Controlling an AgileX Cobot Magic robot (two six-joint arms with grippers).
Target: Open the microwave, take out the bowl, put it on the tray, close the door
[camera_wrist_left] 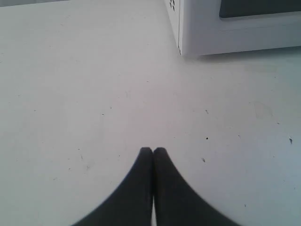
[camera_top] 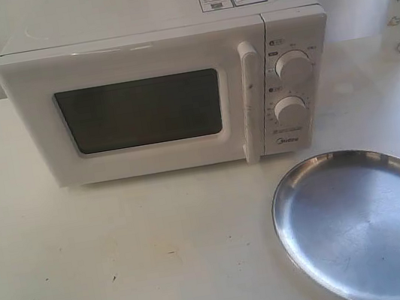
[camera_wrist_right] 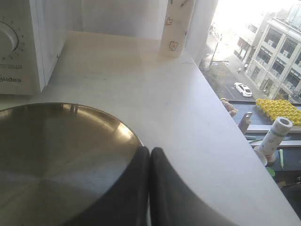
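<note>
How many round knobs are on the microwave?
2. The top knob is on the microwave front, right of the door handle. The bottom knob is straight below it. No more seem hidden.

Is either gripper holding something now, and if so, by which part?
Nothing is held. The left gripper and the right gripper are both shut and empty.

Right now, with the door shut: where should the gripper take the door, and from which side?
Take the handle at mid-height, straight in from the front. It is a tall vertical bar at the door's right edge, beside the dials, so the jaws should probably close across it sideways. The right gripper, shut now, must open first.
</note>
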